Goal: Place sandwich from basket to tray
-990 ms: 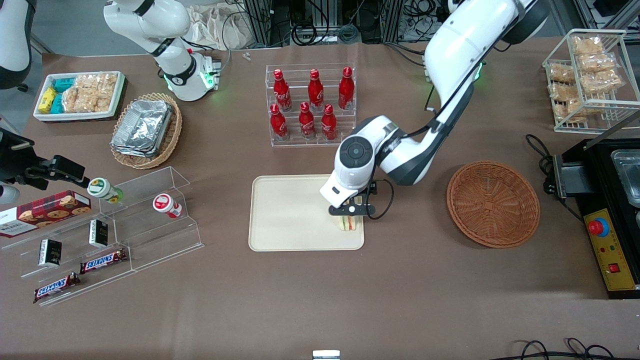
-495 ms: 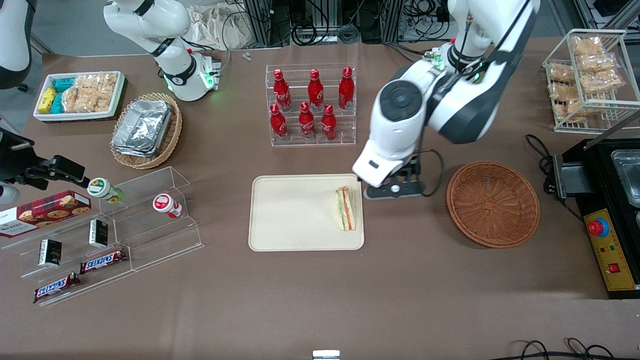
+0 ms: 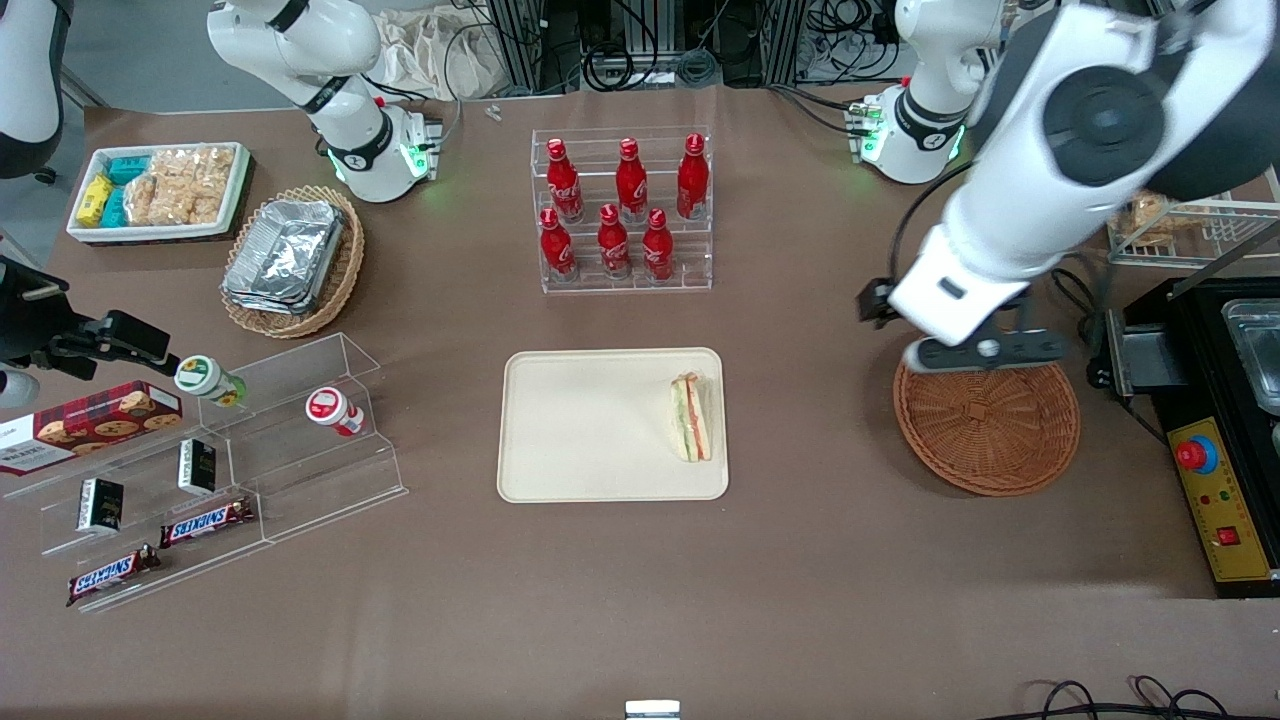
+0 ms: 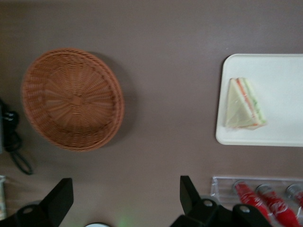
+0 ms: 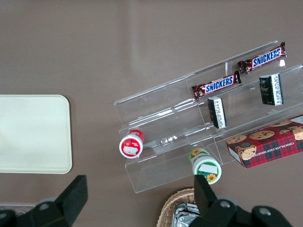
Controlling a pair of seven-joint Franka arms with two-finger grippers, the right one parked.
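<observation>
The sandwich (image 3: 692, 417) is seen lying on the tray (image 3: 580, 430), at its edge nearest the basket (image 3: 986, 420). The basket is empty. Above its rim the pincer (image 3: 985, 349) is held, spread apart and gripping nothing. The placement is judged done.

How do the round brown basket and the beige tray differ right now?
Shape: the basket is round, woven, reddish-brown wicker; the tray is flat, smooth, cream and rectangular.
Contents: the basket is empty; the tray holds the sandwich by its edge nearest the basket.
Gripper: the open gripper hangs above the basket's rim, well clear of the tray.
Shared: both rest flat on the brown table.
</observation>
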